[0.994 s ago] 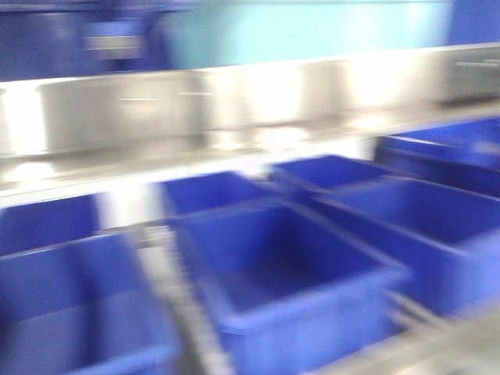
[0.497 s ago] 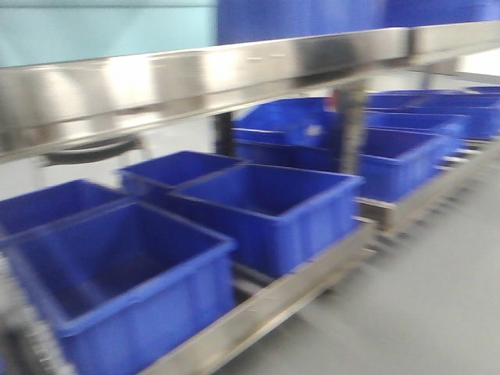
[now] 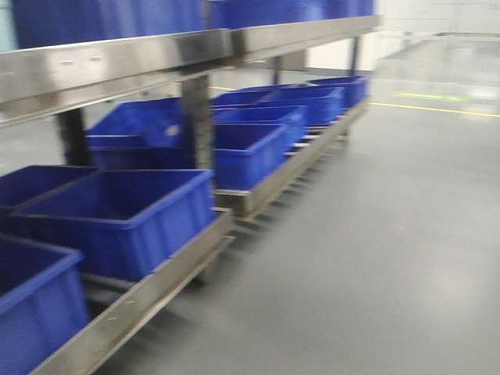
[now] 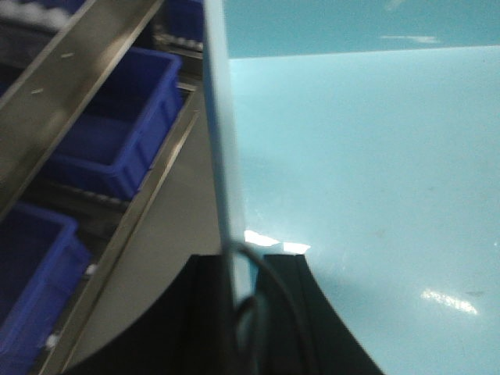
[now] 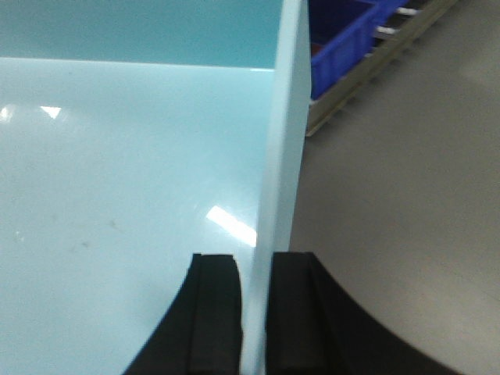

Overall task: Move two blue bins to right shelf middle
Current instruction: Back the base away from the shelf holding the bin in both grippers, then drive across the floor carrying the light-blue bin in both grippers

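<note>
A pale light-blue bin (image 4: 367, 172) fills the left wrist view; my left gripper (image 4: 238, 269) is shut on its thin left wall, one black finger (image 4: 205, 312) on each side. The same kind of pale bin (image 5: 117, 156) fills the right wrist view, where my right gripper (image 5: 254, 269) is shut on its right wall with the fingers (image 5: 215, 312) pressed to both faces. I see one bin interior only; whether a second bin is nested in it I cannot tell. No gripper shows in the front view.
A steel rack (image 3: 117, 66) with posts (image 3: 197, 117) runs along the left, its lower level holding several dark blue crates (image 3: 117, 211). Grey floor (image 3: 375, 234) with a yellow line (image 3: 437, 108) lies to the right. More crates (image 4: 117, 117) sit below left of the bin.
The front view has swung to the right: the rack and crates slid to the left side of the picture and grey floor has come into view.
</note>
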{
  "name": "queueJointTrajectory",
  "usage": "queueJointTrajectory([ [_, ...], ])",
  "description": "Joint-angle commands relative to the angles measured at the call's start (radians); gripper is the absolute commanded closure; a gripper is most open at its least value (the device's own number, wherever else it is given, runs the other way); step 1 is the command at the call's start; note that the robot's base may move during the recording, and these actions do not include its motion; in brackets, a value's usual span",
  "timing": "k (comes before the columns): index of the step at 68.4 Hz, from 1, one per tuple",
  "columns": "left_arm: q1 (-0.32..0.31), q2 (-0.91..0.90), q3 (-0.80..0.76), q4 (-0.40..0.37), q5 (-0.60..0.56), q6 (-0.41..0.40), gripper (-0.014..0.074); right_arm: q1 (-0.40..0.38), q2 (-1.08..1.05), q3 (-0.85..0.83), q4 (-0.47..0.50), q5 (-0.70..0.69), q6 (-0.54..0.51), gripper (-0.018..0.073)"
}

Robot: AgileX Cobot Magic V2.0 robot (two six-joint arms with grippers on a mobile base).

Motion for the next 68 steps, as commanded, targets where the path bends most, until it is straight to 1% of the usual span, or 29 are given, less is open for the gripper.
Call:
queueJointTrajectory([
  [1, -0.002, -0.012, -0.010, -0.005, -0.030, 0.007, 0.0707, -0.004, -0.016, -0.011, 0.004, -0.058, -0.014, 0.0711],
  [68, -0.002, -0.012, -0.010, -0.005, -0.030, 0.007, 0.0707, -0.004, -0.016, -0.011, 0.004, -0.058, -0.014, 0.0711],
])
